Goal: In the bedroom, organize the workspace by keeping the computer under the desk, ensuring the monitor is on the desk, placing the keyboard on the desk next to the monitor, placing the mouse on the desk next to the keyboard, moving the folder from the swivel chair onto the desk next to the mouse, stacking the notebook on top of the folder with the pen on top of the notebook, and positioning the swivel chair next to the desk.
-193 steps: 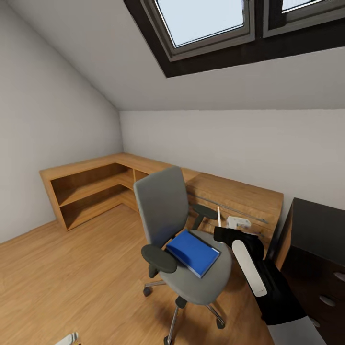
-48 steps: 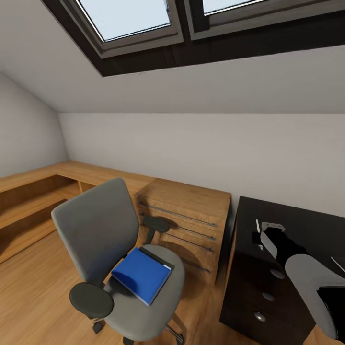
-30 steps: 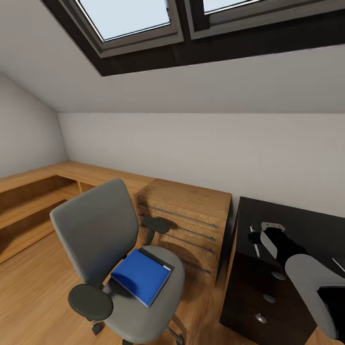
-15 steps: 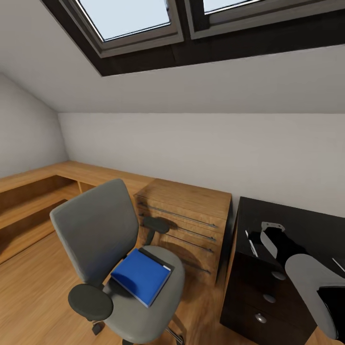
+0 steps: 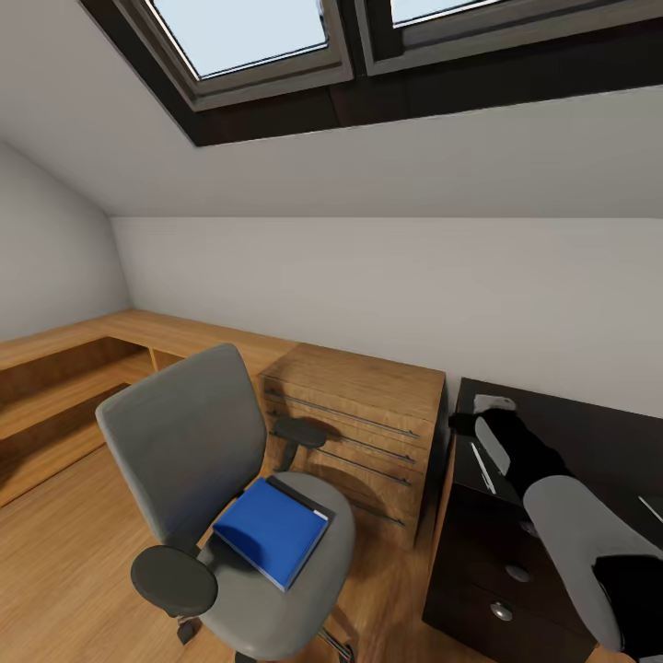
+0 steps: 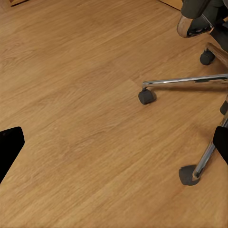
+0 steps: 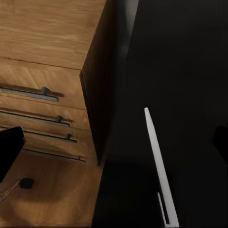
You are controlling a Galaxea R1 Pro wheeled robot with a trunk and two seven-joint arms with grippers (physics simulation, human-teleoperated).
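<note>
From the head camera, an attic bedroom with a sloped white ceiling and dark-framed skylights [image 5: 267, 41] opens onto a plain white back wall and a light wood plank floor [image 5: 64, 552]. A low light-wood cabinet [image 5: 354, 433] with slim bar handles stands against the wall, joined at the left to open wooden shelving [image 5: 55, 396]. In front of it the grey swivel chair [image 5: 198, 460] carries the blue folder [image 5: 273, 529] flat on its seat. Just right of the cabinet is the glossy black desk [image 5: 589, 433], its drawer front set with round silver knobs [image 5: 500, 610]. The right arm reaches over the desk's near corner, and the white pen [image 5: 481, 467] lies flat on the black top just beside the right gripper [image 5: 479, 412], apart from it. In the left wrist view, the left gripper [image 6: 114, 147] hangs over bare wood floor with its black fingertips [image 6: 9, 147] spread wide, nothing between them; the chair's chrome legs and black castors [image 6: 147, 96] are nearby. In the right wrist view, the right gripper's fingers are parted and empty above the desk, the pen resting loose on the black surface beside the desk's edge, with the cabinet's drawers next to it.
</note>
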